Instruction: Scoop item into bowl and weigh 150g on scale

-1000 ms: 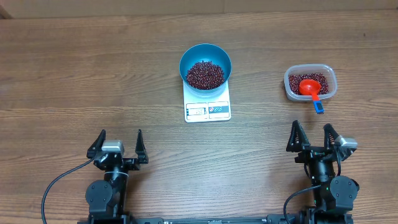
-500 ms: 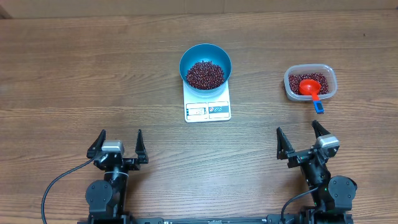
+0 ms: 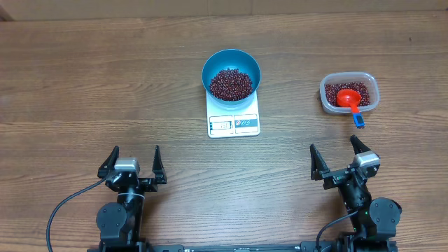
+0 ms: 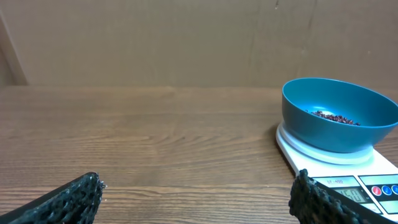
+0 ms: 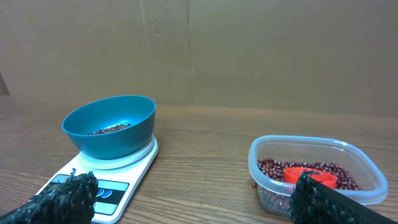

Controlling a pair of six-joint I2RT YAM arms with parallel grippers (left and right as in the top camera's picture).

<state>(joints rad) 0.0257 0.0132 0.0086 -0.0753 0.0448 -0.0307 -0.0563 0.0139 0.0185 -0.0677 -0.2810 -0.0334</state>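
1. Left hand (image 3: 136,150): fingers wide open, empty, parked at the near edge of the tabletop (image 3: 105,84), same as a second ago.
2. Right hand (image 3: 333,145): wide open, empty. It has swung slightly left along the near edge, probably settling to rest, so scooping is likely over.
3. Scale (image 3: 234,124): mid-tabletop, display unreadable, so 150g is unconfirmed.
4. Blue bowl (image 3: 208,64): sits on the scale with beans (image 3: 232,83) heaped inside.
5. Clear tub (image 3: 323,94): far right, well apart from the scale. It holds leftover beans and a red scoop (image 3: 346,97).
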